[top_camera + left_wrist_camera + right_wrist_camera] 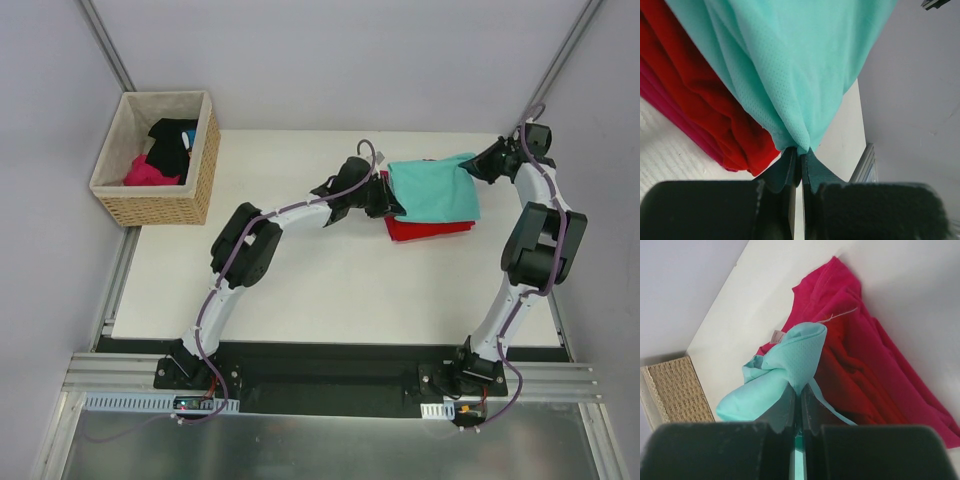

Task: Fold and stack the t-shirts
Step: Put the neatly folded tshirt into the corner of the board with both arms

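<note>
Light and limp, the teal t-shirt [432, 188] sags over the red t-shirt [425, 229] at the table's [330, 285] far right, its bunched edges pinched by the left hand [800, 157] and right hand [800, 395], so grip hems.

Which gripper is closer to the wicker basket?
Left. The left gripper pinches the teal shirt at its edge on the side of the basket; the right gripper pinches the opposite edge, farther away.

Red shirt [425, 229], teal shirt [435, 188], tan basket [160, 206]
</note>
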`<state>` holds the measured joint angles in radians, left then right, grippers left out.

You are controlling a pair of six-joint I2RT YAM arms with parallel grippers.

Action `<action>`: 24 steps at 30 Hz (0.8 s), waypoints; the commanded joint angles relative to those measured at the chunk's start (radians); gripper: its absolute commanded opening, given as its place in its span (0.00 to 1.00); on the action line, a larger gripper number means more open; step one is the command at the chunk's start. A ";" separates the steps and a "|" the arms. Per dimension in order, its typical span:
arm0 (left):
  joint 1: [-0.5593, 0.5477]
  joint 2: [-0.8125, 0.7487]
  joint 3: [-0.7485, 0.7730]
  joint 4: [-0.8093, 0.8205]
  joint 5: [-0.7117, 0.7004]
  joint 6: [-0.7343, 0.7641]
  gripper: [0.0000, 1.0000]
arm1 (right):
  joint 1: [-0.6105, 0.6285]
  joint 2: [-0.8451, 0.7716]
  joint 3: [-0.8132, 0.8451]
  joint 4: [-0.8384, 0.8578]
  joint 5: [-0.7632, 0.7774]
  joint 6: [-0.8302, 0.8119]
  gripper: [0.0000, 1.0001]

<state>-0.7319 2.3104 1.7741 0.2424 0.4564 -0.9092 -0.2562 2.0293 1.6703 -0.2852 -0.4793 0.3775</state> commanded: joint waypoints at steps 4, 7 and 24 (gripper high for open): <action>-0.003 -0.011 -0.041 0.060 0.039 -0.020 0.00 | -0.014 0.031 0.019 0.050 0.005 0.023 0.01; -0.003 -0.011 -0.042 0.063 0.041 -0.019 0.00 | -0.003 0.055 0.032 0.055 -0.007 0.034 0.00; -0.003 -0.043 -0.085 0.083 0.047 -0.013 0.00 | 0.069 0.011 0.091 0.027 0.060 -0.049 0.92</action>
<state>-0.7319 2.3104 1.7180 0.2958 0.4713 -0.9276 -0.1997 2.1296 1.7245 -0.2581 -0.4477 0.3611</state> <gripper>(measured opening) 0.011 0.883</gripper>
